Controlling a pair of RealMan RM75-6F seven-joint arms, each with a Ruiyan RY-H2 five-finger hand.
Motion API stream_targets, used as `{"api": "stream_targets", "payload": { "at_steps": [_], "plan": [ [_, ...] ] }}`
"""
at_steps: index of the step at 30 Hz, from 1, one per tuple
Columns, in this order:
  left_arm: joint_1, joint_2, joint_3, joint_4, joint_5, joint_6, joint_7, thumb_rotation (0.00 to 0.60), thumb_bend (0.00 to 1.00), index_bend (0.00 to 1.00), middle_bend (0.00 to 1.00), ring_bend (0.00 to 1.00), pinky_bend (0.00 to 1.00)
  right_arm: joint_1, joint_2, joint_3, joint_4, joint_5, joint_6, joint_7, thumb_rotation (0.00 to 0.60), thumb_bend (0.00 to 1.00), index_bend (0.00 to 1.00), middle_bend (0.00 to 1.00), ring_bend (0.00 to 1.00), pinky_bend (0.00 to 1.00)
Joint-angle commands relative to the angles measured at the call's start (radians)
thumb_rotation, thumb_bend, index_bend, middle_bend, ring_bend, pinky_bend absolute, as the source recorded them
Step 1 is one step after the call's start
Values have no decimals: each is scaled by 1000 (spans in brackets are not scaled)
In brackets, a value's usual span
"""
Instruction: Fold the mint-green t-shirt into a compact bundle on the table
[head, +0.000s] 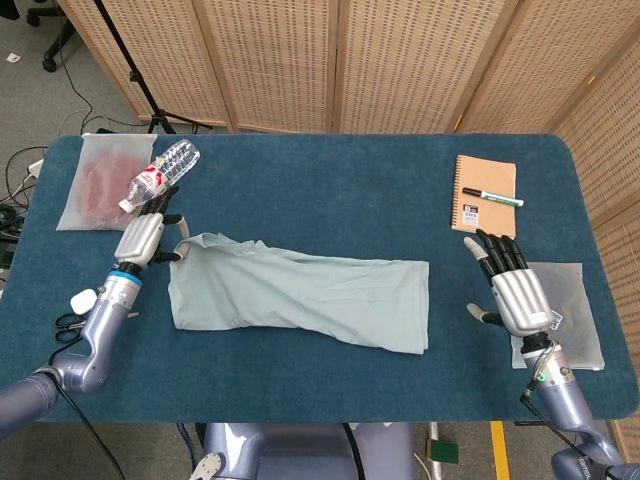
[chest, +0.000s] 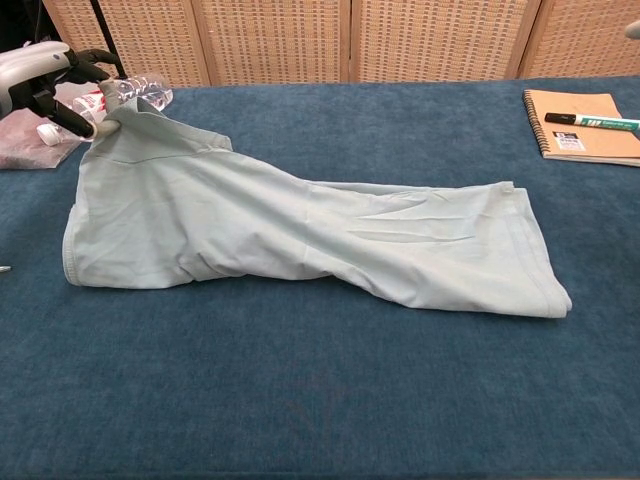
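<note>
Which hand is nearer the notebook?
Right. The right hand hovers open just below the notebook, over the table's right edge; the left hand pinches the t-shirt corner at the far left.
</note>
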Motion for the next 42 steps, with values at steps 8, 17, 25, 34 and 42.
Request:
{"api": "stream_targets", "payload": {
  "at_steps": [8, 17, 25, 34, 42],
  "plan": [
    [-39, -63, -16, 80, -39, -52, 41, 600, 617, 761, 0, 0, 0, -36, -48, -6, 66, -22, 24, 20, 600, 0, 0, 0, 0, 23],
    [-68, -133, -24, 177, -70, -91, 74, 600, 616, 761, 0, 0, 0, -37, -51, 1, 70, -32, 20, 26, 600, 0, 0, 0, 0, 23],
    [-75, -213, -45, 288, -93, -83, 66, 600, 457, 21, 0, 0, 0, -41, -47, 5, 61, -40, 18, 26, 600, 0, 0, 0, 0, 23],
    [-61, -219, -38, 313, -17, -28, -34, 600, 9, 0, 0, 0, 0, -45, -45, 7, 58, -44, 17, 23, 600, 0, 0, 0, 0, 23],
    [-51, -170, -7, 263, 54, -18, -78, 600, 0, 0, 0, 0, 0, -49, -43, 8, 52, -47, 14, 20, 600, 0, 0, 0, 0, 23]
  ]
}}
